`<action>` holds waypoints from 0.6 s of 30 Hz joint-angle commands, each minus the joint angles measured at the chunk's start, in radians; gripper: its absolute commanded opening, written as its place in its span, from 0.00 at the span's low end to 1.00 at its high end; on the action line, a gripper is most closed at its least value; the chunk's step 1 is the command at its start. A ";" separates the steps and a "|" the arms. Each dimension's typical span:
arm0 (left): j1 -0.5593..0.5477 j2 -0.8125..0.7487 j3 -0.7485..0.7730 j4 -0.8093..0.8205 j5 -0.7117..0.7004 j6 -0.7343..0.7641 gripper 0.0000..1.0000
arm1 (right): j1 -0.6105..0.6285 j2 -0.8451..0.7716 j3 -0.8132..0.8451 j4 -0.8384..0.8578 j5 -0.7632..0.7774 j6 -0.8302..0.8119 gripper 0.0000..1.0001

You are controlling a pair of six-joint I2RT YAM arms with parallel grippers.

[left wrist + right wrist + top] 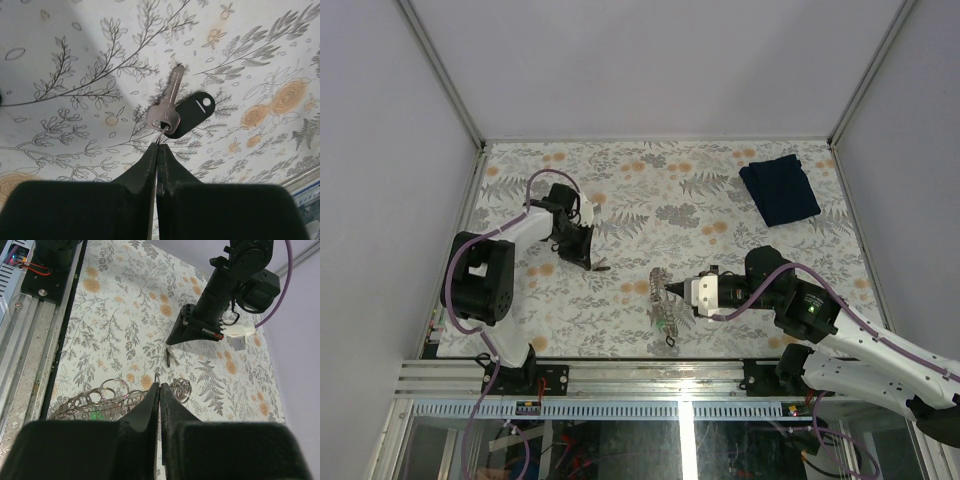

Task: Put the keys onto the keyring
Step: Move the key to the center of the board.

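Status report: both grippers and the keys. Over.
Left gripper shut on the key. Right gripper shut on the keyring. Key not on ring yet. Blue cloth far off, no obstruction.

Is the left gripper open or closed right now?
Shut: the left gripper has its fingers pressed together with no gap, tips right at the head of the key. Whether they pinch it, cannot tell.

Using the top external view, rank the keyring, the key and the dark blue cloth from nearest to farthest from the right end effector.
1. keyring, at the right end effector's tips.
2. key, leftward, by the left end effector.
3. dark blue cloth, far right of table.
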 commanded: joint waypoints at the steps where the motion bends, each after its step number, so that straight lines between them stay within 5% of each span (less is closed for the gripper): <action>1: 0.009 -0.022 -0.030 0.024 -0.049 -0.022 0.00 | 0.010 -0.016 0.009 0.079 0.011 0.015 0.00; 7: 0.013 0.012 -0.028 0.027 -0.045 -0.021 0.00 | 0.009 -0.019 0.013 0.083 0.018 0.041 0.00; 18: 0.013 -0.017 -0.036 0.039 -0.061 -0.022 0.29 | 0.010 -0.005 0.029 0.073 0.010 0.059 0.00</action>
